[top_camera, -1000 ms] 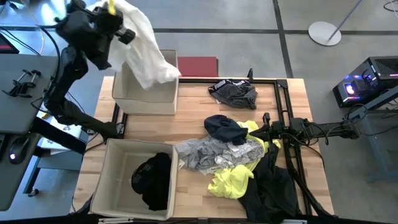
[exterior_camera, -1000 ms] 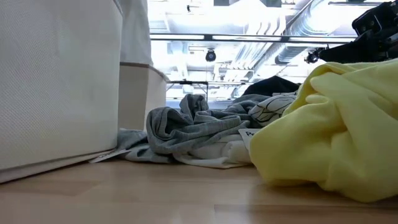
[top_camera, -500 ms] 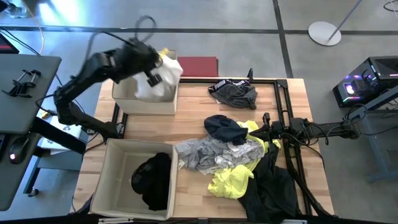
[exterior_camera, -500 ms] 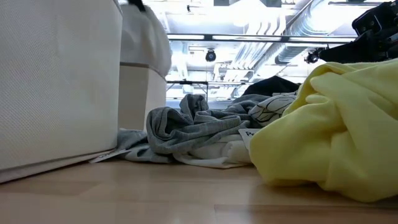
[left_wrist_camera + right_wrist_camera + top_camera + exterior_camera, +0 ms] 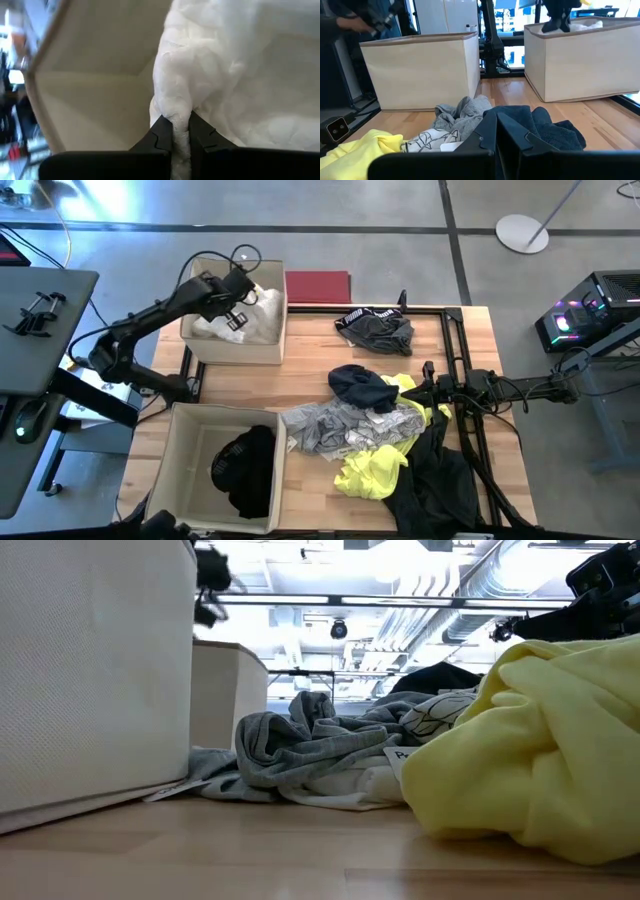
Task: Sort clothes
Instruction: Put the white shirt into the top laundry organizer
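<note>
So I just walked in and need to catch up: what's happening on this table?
The robot is sorting clothes into two beige boxes. The left gripper is shut on a white garment and has it down inside the far box. The near box already holds a black garment. A pile of clothes, grey, yellow and dark, lies unsorted on the table. The right gripper rests shut beside that pile.

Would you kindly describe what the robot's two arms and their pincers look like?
Both arms are dark, slim and jointed. The left arm carries a black cable looping above its wrist; its pincer has two black fingers with notched inner edges. The right arm is equally black, and its pincer ends in two flat, angular black fingers.
</note>
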Tool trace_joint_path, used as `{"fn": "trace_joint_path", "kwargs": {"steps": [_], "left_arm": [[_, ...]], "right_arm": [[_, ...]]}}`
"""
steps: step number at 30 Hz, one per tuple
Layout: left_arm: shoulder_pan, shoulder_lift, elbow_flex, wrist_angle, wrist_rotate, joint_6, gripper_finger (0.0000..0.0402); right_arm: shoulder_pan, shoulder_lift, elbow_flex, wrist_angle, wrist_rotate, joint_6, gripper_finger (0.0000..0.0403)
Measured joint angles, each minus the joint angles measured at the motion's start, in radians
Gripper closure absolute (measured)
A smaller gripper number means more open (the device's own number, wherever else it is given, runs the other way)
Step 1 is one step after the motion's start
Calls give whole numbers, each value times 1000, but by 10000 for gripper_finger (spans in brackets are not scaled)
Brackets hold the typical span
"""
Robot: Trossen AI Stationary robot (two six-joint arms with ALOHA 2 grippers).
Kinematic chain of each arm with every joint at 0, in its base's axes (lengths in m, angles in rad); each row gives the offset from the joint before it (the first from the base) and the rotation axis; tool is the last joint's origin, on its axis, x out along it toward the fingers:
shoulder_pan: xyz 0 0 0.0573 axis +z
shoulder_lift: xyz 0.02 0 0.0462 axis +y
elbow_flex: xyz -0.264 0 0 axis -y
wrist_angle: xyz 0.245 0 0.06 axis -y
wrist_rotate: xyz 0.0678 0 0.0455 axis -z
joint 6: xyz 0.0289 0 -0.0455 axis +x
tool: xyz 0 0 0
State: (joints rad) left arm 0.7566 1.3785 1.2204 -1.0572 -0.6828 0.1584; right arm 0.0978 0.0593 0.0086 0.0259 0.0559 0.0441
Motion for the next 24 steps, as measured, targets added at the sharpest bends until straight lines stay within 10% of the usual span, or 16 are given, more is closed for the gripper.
{"fn": "trace_joint_path", "kwargs": {"steps": [14,24], "left_arm": [[87,11,-90,198,322,-88,393],[89,16,-89,213,360,-61,247]], "right_arm": [[0,0,0,0,0,0,402],[0,0,0,0,0,0,402]]}}
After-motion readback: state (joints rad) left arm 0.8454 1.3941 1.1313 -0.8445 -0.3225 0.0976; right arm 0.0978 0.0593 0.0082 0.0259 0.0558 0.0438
